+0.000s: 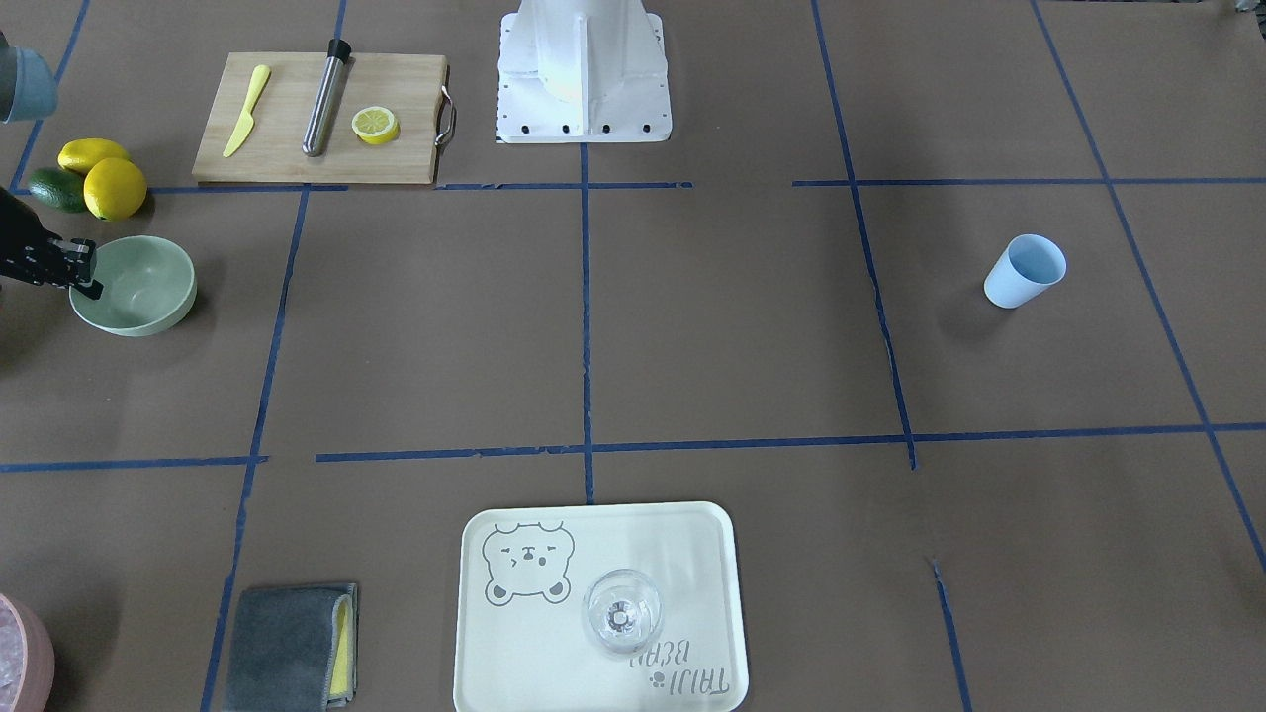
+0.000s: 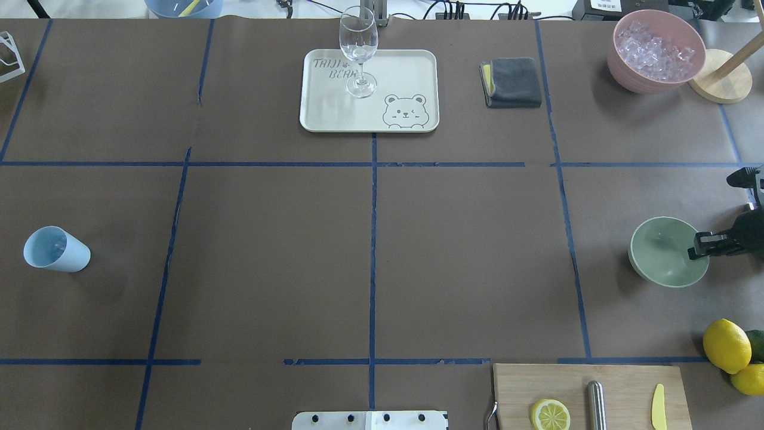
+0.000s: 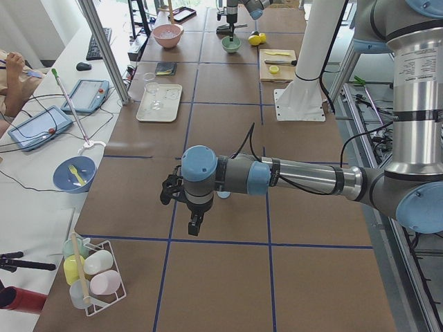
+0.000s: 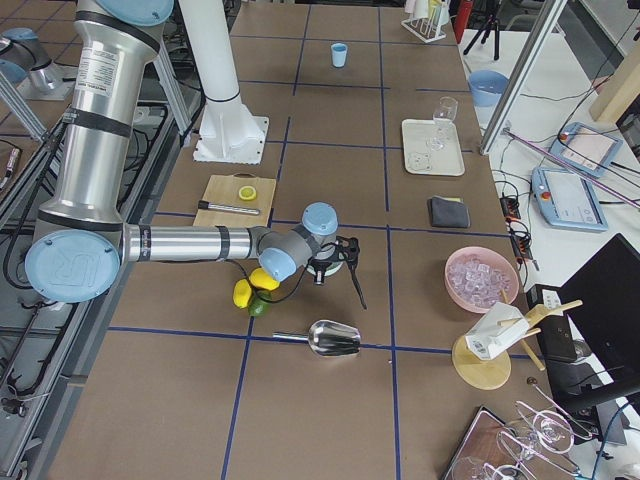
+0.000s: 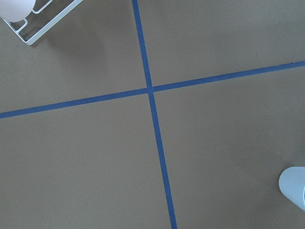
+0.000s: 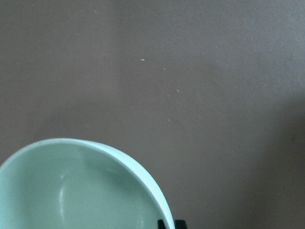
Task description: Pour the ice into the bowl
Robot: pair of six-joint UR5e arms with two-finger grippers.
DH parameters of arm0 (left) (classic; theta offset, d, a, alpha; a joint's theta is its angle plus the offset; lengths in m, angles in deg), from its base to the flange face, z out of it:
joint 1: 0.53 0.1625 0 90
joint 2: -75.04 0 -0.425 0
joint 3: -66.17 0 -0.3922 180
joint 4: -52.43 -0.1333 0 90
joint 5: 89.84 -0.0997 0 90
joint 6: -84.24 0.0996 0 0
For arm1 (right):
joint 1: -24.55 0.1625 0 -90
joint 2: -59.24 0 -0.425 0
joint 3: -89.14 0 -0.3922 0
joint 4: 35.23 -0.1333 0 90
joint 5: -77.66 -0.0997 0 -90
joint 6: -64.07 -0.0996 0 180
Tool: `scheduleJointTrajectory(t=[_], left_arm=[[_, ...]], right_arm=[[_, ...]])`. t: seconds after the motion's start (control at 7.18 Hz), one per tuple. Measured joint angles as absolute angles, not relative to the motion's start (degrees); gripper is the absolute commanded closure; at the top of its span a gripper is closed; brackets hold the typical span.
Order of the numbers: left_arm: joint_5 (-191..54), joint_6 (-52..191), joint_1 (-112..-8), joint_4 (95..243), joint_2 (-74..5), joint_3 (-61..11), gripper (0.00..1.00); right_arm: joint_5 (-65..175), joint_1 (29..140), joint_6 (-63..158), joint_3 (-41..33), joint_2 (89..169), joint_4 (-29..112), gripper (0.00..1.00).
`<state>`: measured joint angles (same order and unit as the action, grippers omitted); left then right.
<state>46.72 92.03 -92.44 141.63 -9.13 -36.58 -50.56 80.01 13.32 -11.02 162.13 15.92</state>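
Observation:
The pale mint-green bowl [image 2: 662, 254] stands empty at the table's right end, also seen in the front view [image 1: 138, 287]. My right gripper [image 2: 698, 246] reaches in from the right edge. In the right wrist view its black fingertips [image 6: 162, 223] sit close together on either side of the bowl's rim [image 6: 119, 155], so it looks shut on the rim. The ice [image 2: 656, 48] fills the pink tub [image 2: 621, 65] at the far right corner. My left gripper [image 3: 192, 225] hovers over bare table near the blue cup [image 2: 57, 249]. I cannot tell whether it is open or shut.
Lemons [image 2: 725, 345] lie just in front of the bowl, beside a cutting board [image 2: 627, 382] with a lemon half, a metal rod and a yellow knife. A metal scoop [image 4: 335, 340] lies near the table's end. A tray [image 2: 406, 71] with a glass and a grey cloth [image 2: 513, 82] sit far across.

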Motion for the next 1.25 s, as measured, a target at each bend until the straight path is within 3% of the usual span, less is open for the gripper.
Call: scheduleJointTrajectory(t=[0.42,0.84,1.11,1.25], left_arm=[[49.26,92.02,-92.25,144.27,-9.18,-35.54,0.0],[53.03,91.98,-92.17,146.98,-8.85,-35.05,0.0],[54.39,91.97,-91.84,152.41,-8.87,-34.91,0.0],[54.99,91.97,-91.27,154.75,-8.86,-34.95,0.0]], right_arm=[[-51.8,76.58,-8.99,-16.98,153.32,16.12,1.0],[-37.26,58.15,-33.09,-16.26,133.62,20.26,1.0],[-27.99,49.19,-39.41,-7.67,115.4,32.42,1.0],[-24.89,46.93,-41.01,-2.62,109.93,34.76,1.0]])
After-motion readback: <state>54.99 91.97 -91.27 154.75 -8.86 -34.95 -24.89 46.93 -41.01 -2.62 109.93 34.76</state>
